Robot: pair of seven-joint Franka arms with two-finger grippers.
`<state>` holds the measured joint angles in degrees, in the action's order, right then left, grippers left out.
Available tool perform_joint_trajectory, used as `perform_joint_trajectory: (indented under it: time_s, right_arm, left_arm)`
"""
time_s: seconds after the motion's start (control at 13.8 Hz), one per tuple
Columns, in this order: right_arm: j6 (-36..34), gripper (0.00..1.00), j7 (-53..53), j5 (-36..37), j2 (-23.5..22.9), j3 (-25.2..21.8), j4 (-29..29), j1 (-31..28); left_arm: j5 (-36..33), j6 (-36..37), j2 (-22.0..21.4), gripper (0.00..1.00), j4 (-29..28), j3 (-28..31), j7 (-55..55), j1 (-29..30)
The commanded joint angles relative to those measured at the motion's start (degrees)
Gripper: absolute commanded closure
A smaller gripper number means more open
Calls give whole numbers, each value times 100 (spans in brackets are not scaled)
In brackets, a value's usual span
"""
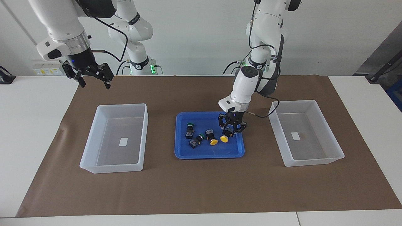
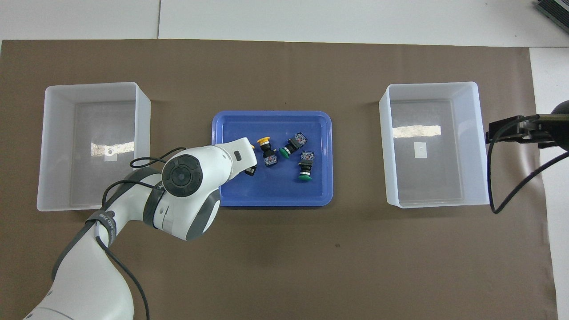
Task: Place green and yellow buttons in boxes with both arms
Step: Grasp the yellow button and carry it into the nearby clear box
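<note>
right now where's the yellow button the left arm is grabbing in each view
Facing view: the held yellow button is in the blue tray, at its end toward the left arm, under the left gripper, whose jaws are shut on it.
Overhead view: almost hidden under the left arm's wrist; only a sliver of yellow shows.
Shared landmark: the other yellow button lies right beside it.

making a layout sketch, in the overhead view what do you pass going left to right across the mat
box → left hand, shut on a yellow button → second yellow button → green button → second green button → second box → right hand, open, waiting over the mat's right edge
</note>
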<state>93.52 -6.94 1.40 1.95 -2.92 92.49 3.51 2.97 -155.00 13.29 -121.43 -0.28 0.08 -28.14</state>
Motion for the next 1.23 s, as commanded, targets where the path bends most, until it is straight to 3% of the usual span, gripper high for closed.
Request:
perform_joint_trajectory:
  time_s: [0.0,0.43,0.72,1.16]
  right_arm:
    - [-79,0,53,-96,78,2,32,-34]
    - [-9,0,79,-96,69,11,32,-34]
    - [-96,0,97,-87,77,11,14,-26]
    - [-176,0,123,-96,104,98,111,44]
  left_arm:
    - [2,539,-519,100,58,2,-8,334]
    - [-7,1445,-740,100,690,11,10,1239]
    - [-7,1446,-644,100,1016,2,27,1960]
    - [-7,1359,-652,100,885,-7,518,2725]
